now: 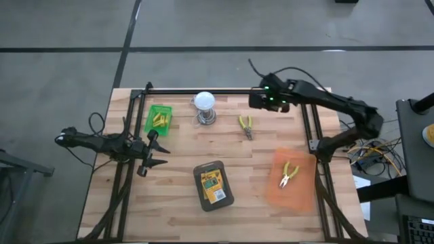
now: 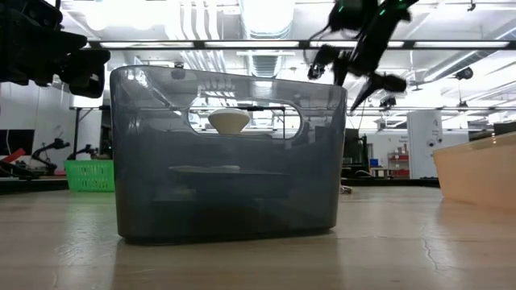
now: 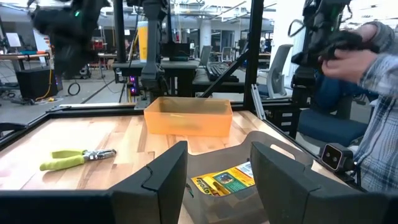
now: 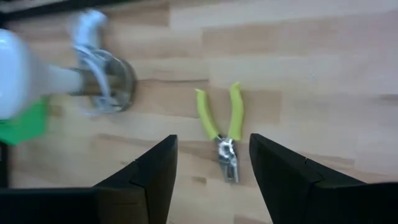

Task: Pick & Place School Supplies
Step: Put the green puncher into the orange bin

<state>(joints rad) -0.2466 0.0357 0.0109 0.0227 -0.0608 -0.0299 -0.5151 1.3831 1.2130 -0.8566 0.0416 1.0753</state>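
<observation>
Above the pliers [image 4: 222, 134], my right claw [image 4: 211, 180] hung apart; descending off-centre risked nudging them toward the bulb [image 4: 25, 71].

My right gripper [image 4: 211, 168] hangs open above yellow-handled pliers [image 4: 222, 127] lying on the table [image 4: 311, 56]; beside them stands a bulb [image 4: 37, 71] on its metal base [image 4: 109, 81].
</observation>
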